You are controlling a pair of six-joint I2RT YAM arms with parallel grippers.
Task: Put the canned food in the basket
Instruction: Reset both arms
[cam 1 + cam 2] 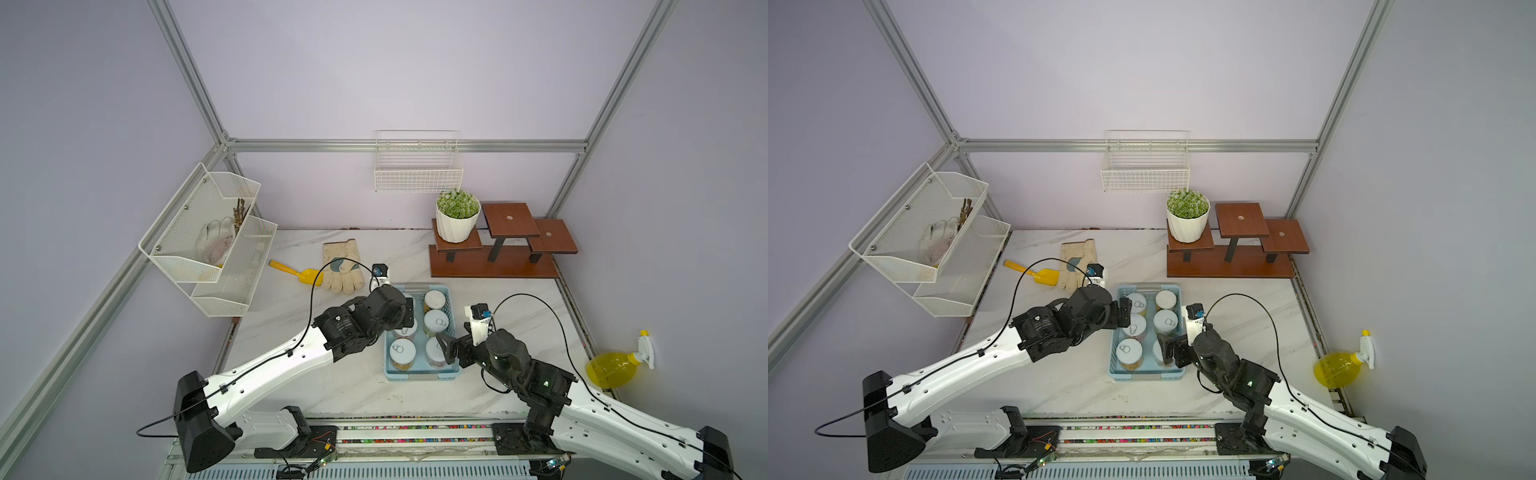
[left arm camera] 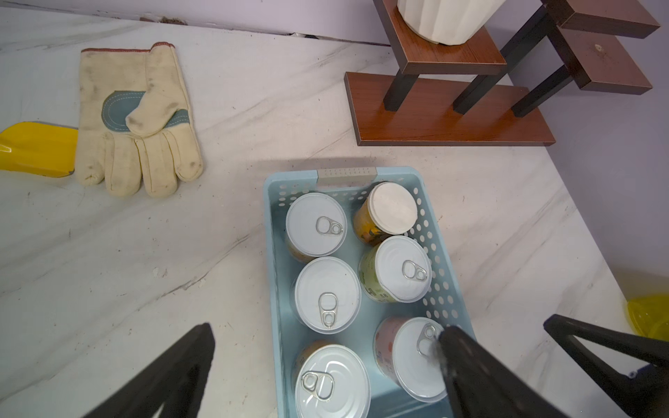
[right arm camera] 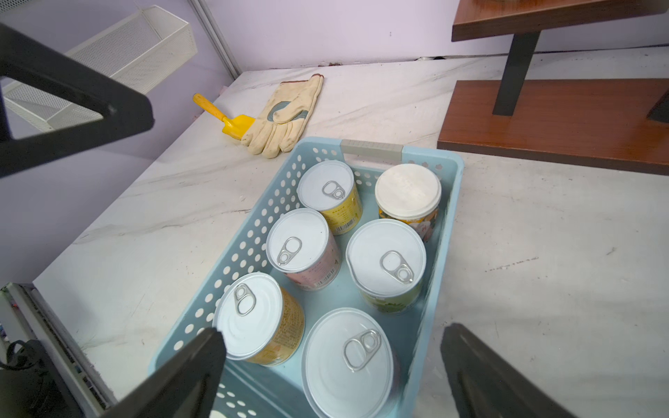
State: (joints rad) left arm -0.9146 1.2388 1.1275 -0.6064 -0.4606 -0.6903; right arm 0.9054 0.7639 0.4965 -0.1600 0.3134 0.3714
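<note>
Canned food [image 3: 385,253], six tins in all, stands upright inside the light-blue basket [image 3: 246,246], packed in two rows of three. Five tops show pull rings; the tin in the basket's back right corner has a plain flat lid. The labels are yellow, green and pinkish.

The basket sits about the middle of the desk [image 1: 353,386], its long sides running from the front edge toward the back edge. The left gripper [image 2: 325,334] hangs over the basket's left side, fingers spread wide with nothing pinched between them. The right gripper [image 3: 333,333] hovers over the basket's front right corner, fingers likewise spread and empty.

Behind the basket and to its left lies a soiled glove [image 1: 343,266], with a yellow scoop [image 1: 297,272] just beside it. A wooden stand [image 1: 494,266] fills the back right corner, a potted plant [image 1: 457,220] on its lowest step. A mesh rack [image 1: 208,237] hangs on the left wall and a wire basket [image 1: 417,166] on the back wall. A yellow spray bottle [image 1: 615,368] sits beyond the right edge.
</note>
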